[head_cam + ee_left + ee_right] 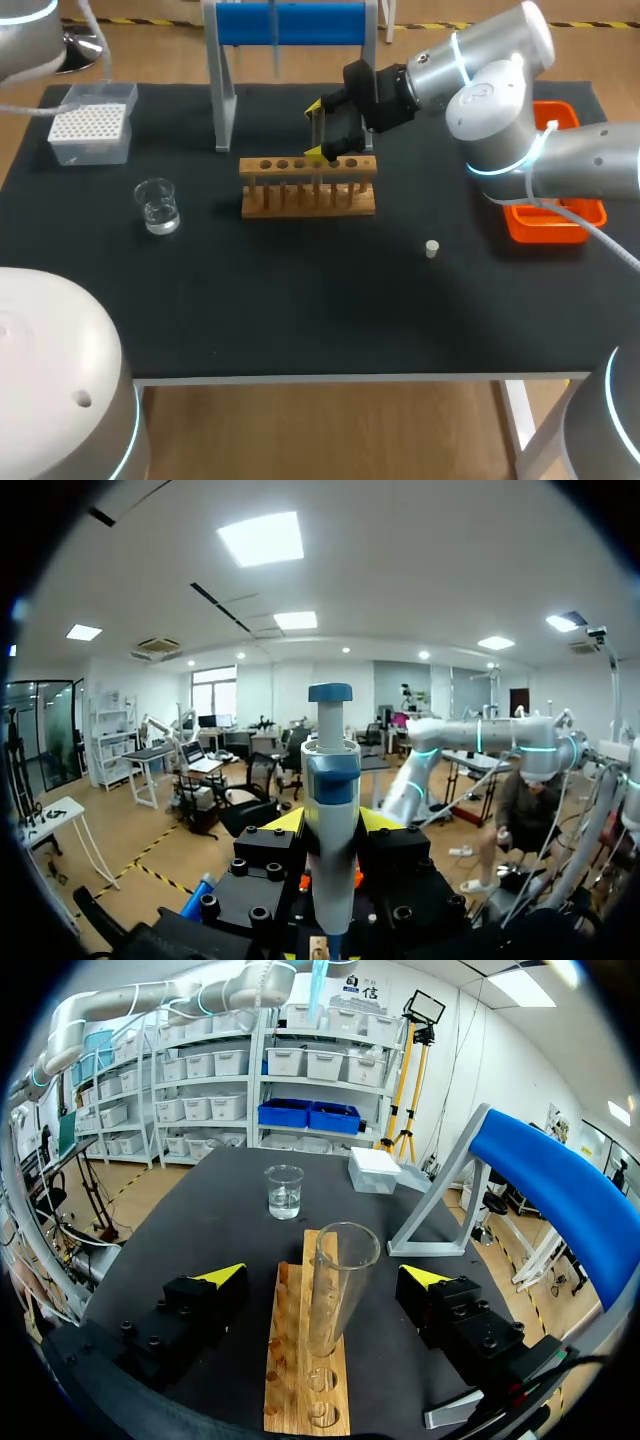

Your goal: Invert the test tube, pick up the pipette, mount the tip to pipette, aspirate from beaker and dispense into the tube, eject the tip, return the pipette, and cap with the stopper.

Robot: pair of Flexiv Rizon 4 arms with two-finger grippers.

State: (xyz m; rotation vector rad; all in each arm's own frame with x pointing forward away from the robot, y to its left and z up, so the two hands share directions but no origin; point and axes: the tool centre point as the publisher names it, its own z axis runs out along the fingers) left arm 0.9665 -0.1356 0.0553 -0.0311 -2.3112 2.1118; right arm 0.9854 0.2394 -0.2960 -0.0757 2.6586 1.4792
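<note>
Right claw [317,130], blue stand [290,25] crowd rack [307,197] — front table [300,300] open.

silver right arm [497,110], cyan rings; black right hand [320,130], yellow tips.

Rack [308,186] was bare pale wood, matt, its grain showing. The test tube [335,1290] standing in the rack was clear glass, smooth and glossy. The beaker [158,205] left of the rack was the same clear glass. Table cover [300,300] under the rack was matt black, finely textured; cloth or mat, could not tell. Stopper [432,249] right of the rack was pale and dull. Tray [545,230] farther right was orange plastic with a sheen. Tip box [92,122] far left of the rack was cloudy plastic. Pipette [330,810] was smooth white and blue plastic.
</note>
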